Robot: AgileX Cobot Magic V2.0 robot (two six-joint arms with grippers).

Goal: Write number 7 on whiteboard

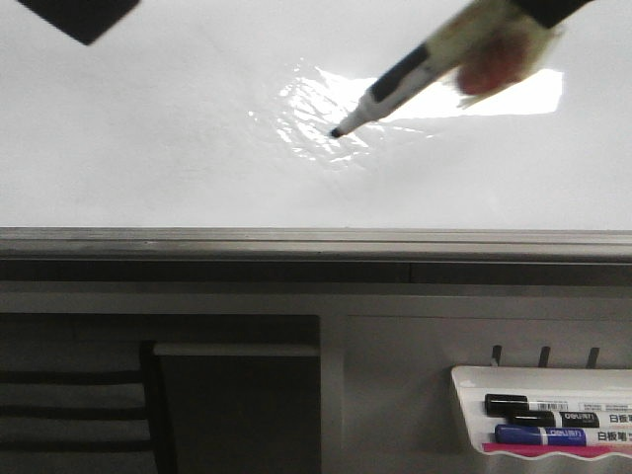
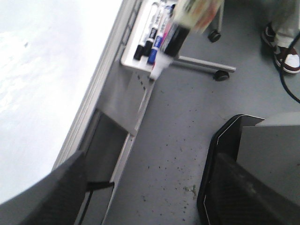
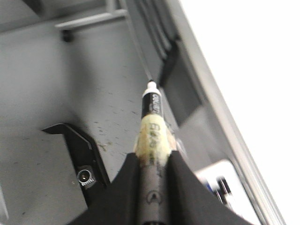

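1. Front view: the marker (image 1: 395, 91), blurred, slants in from the upper right, its dark tip low and to the left over the glare patch on the whiteboard (image 1: 148, 148). Whether the tip touches the surface cannot be told. No number 7, nor any stroke, shows on the board near the tip. A dark corner at the upper left is probably the left arm, well apart from the marker. Below the grey edge rail (image 1: 296, 242) hangs the marker tray (image 1: 464, 395) with spare pens (image 1: 538, 420).

2. Left wrist view: left gripper (image 2: 145, 187) spread wide and empty, fingers (image 2: 42, 192) dark in the foreground. The board lies off to its side; the marker shows far beyond the fingers, near the tray.

3. Right wrist view: right gripper (image 3: 153, 164) clamped on the marker's taped barrel, long axis running straight out from the fingers to the cap-free tip. The board lies alongside and ahead of the tip. Judgement: the right arm is the nearer and the only one armed, and the tip must be pressed to the board before the top stroke
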